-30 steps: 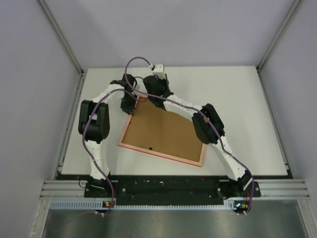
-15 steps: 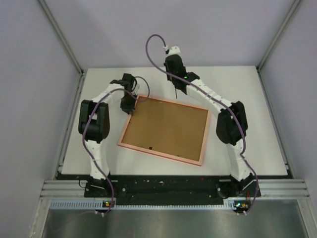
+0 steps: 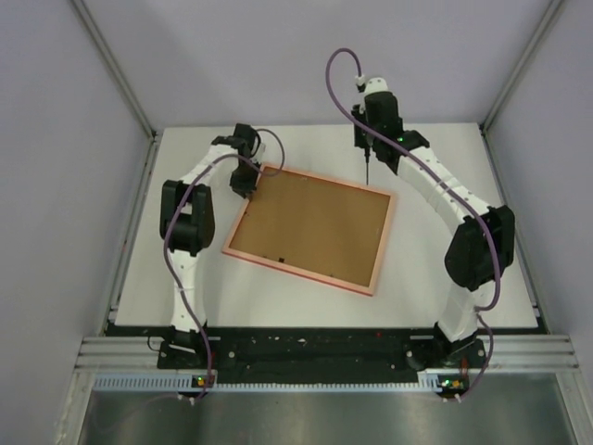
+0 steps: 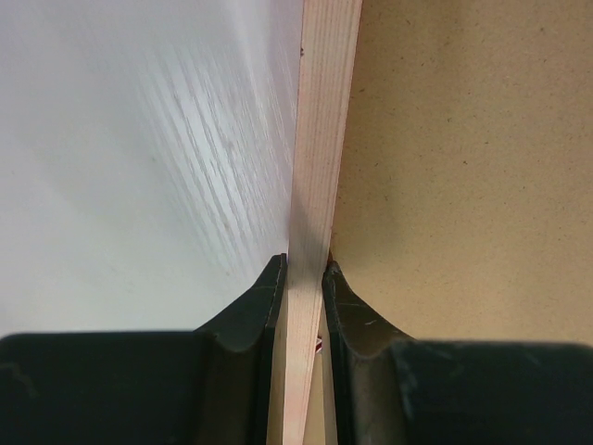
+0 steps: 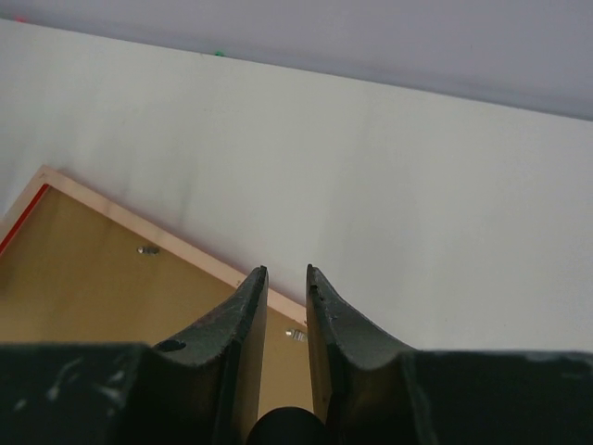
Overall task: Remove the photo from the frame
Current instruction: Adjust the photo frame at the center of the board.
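The frame [image 3: 298, 273] lies face down on the table, showing its pale pinkish rim [image 4: 320, 139] and the brown backing board [image 3: 310, 227] set in it. The photo is hidden under the board. My left gripper [image 3: 246, 182] is at the frame's far left corner, shut on the rim, which runs between its fingers [image 4: 304, 269]. My right gripper [image 3: 360, 133] hangs high above the table just beyond the frame's far right corner. Its jaws [image 5: 286, 271] stand nearly together with only a thin gap and a thin dark rod in it.
Small metal tabs [image 5: 146, 249] sit along the board's far edge [image 5: 139, 222], another [image 5: 296, 335] near my right fingers. White table [image 3: 445, 269] lies right of the frame; grey walls enclose it on three sides. Both arms arch over the table's sides.
My right arm has moved along the frame's far edge toward its far right corner. The frame has turned slightly, with the left gripper still on its rim.
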`<state>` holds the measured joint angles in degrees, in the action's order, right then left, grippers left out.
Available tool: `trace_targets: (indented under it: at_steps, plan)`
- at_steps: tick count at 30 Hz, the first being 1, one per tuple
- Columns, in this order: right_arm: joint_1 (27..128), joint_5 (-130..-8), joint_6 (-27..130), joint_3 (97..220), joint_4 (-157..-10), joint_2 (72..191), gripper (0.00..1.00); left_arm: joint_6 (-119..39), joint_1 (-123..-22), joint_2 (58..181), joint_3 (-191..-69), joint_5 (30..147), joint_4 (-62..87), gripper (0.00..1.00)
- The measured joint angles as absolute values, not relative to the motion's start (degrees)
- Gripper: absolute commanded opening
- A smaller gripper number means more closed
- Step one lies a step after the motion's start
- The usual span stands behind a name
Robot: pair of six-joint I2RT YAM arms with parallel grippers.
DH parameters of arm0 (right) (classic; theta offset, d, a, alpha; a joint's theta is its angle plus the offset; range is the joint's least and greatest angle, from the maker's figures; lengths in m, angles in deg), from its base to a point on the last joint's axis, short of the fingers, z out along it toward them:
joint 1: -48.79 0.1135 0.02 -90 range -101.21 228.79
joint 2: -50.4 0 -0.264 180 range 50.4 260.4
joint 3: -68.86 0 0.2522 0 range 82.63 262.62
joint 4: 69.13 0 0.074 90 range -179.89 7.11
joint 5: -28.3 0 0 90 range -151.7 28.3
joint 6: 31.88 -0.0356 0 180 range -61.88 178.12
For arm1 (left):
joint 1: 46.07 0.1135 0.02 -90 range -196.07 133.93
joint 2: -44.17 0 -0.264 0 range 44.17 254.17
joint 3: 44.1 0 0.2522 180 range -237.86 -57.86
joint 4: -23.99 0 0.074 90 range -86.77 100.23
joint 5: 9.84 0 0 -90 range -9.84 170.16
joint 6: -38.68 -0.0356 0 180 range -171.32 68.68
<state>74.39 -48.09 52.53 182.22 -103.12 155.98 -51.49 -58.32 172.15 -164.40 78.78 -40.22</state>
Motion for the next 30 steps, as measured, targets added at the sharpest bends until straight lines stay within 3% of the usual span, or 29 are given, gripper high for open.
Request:
trace_targets:
  at_steps: [3, 7, 14, 20, 30]
  plan:
    - [72.89, -49.27, 52.51, 180.82, -103.07, 154.41, 0.00, -51.53, -58.32, 174.76, -168.79, 78.71, -40.64, 0.07]
    - [70.88, -50.63, 52.42, 179.31, -102.79, 153.95, 0.00, -51.58, -58.32, 177.03, -173.10, 78.36, -40.40, 0.41]
    - [65.30, -53.47, 51.88, 177.95, -102.83, 154.89, 0.00, -52.14, -58.16, 174.80, -173.95, 77.16, -39.85, 0.68]
    - [61.70, -54.12, 52.07, 180.93, -102.42, 162.06, 0.00, -53.74, -58.14, 163.48, -167.52, 77.90, -38.85, 0.68]
    - [61.11, -52.37, 52.84, 193.91, -102.94, 177.99, 0.00, -57.96, -58.12, 144.68, -142.04, 80.02, -39.66, 0.67]
